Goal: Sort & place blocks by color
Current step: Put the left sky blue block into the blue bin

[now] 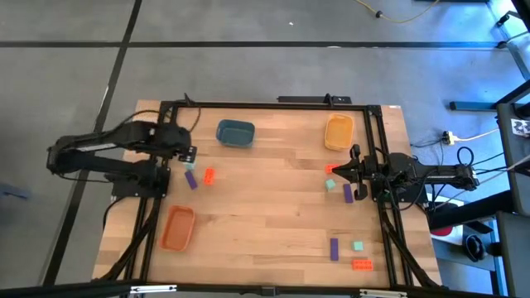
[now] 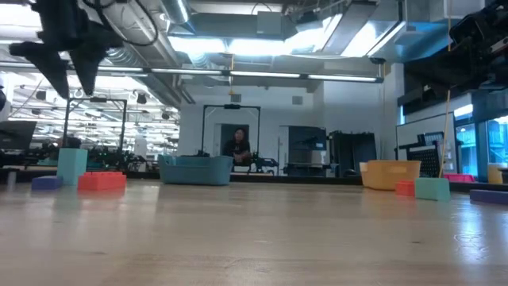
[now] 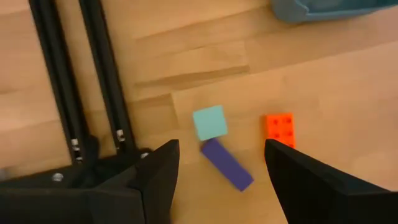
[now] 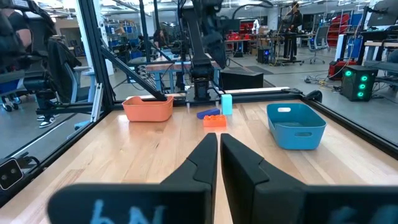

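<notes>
The left arm comes in from the left side of the high view. It is bent, and its dark wrist points to the right. The left pincer hangs above the tabletop, left of the middle of that picture. In the left wrist view its two dark fingers stand wide apart with nothing between them. The right arm reaches in from the right edge, stretched out low and straight. The right pincer points left, and its fingers are pressed together, holding nothing.

Left gripper hangs above three blocks, fingers straddling them; a tray is beyond, another tray behind.
</notes>
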### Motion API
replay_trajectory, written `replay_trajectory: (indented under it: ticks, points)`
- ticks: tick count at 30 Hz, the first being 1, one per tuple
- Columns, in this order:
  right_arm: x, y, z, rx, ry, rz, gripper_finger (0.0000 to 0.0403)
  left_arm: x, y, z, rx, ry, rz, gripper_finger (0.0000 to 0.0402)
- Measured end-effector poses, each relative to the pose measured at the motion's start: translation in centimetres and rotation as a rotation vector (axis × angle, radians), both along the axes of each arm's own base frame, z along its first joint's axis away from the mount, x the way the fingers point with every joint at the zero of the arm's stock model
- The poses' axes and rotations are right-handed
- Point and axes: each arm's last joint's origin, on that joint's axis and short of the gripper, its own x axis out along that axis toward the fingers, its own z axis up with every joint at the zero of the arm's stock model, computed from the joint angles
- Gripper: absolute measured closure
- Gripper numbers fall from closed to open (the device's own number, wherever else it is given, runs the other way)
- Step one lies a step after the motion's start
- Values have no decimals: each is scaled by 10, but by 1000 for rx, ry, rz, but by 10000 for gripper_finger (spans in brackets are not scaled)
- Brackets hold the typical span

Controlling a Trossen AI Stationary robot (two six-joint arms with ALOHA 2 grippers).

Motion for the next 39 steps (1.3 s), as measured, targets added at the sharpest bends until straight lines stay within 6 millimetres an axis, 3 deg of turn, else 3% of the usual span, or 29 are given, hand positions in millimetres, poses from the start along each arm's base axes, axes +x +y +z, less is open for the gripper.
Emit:
replay_trajectory:
  ticks: [6, 15, 30, 39]
  points:
    - [0, 0, 0, 0, 0, 0, 378, 16, 5, -24, 10, 80, 63, 171]
    - [0, 0, 0, 0, 0, 0, 378, 15, 4, -65, -57, 63, 184, 171]
    - [0, 0, 0, 0, 0, 0, 378, 11, 2, -103, -62, 34, 237, 171]
    - [0, 0, 0, 0, 0, 0, 378, 8, 2, -109, -54, 37, 261, 183]
